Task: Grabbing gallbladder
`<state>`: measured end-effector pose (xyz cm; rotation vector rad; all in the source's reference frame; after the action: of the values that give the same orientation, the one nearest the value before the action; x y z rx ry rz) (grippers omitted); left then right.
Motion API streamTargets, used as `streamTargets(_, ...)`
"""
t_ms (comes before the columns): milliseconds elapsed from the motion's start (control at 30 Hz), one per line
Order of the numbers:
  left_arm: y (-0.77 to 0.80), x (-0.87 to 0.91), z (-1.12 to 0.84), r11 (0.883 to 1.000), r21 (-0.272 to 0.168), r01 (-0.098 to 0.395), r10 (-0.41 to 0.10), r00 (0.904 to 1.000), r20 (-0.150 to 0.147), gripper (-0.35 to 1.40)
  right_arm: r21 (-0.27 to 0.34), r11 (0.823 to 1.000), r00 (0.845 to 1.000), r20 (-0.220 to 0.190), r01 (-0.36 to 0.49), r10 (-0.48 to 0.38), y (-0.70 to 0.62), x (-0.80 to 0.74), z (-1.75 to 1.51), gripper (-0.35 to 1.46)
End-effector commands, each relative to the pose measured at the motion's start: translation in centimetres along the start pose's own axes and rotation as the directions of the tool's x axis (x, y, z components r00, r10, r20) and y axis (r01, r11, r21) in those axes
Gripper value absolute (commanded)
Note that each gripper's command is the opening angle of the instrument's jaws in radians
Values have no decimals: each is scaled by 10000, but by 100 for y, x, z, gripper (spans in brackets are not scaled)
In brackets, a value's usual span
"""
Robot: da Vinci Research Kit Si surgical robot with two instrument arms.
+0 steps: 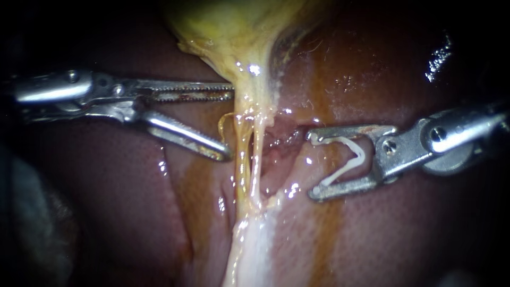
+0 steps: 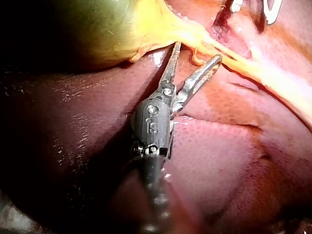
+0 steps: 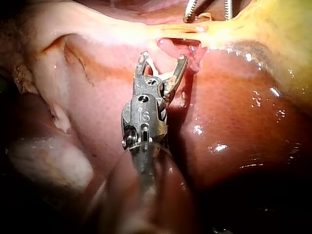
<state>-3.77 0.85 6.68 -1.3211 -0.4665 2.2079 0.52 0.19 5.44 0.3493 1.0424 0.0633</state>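
Note:
The yellow gallbladder (image 1: 228, 29) narrows downward into a pale neck and thin stretched tubes (image 1: 249, 159). My left instrument (image 1: 229, 125) comes in from the left with serrated jaws open. Their tips lie just against the left edge of that neck, and nothing is gripped. In its wrist view the left instrument (image 2: 198, 50) gapes right beside the yellow band under the gallbladder (image 2: 107, 29). My right instrument (image 1: 312, 165) stands right of the tubes, its jaws wide apart around a white clip (image 1: 345, 159) seated against both. That clip (image 3: 153, 68) also shows in the right wrist view, short of the tissue.
Dark red liver (image 1: 117, 202) surrounds the neck on both sides, with a wet raw pocket (image 1: 279, 141) between the tubes and my right instrument. A pale band of tissue (image 1: 249, 250) runs down from the tubes. Liver (image 3: 234, 112) lies beside my right instrument.

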Motion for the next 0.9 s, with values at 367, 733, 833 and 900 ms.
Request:
streamTargets(367,-1,-7,-9,10000,-40,-6,7,9998,203,-1,-3,10000,10000,0,-2,2,0,0,0,50)
streamTargets(733,4,6,-30,9999,-143,66,-59,9989,475,-35,-5,10000,10000,1,-3,3,0,0,0,50)
streamTargets(833,8,11,-38,9993,-153,332,-323,9977,599,-35,-5,10000,10000,1,-3,3,0,0,0,50)
streamTargets(900,9,19,-46,9986,-196,493,-479,9968,637,-35,-5,10000,10000,1,-3,3,0,0,0,50)
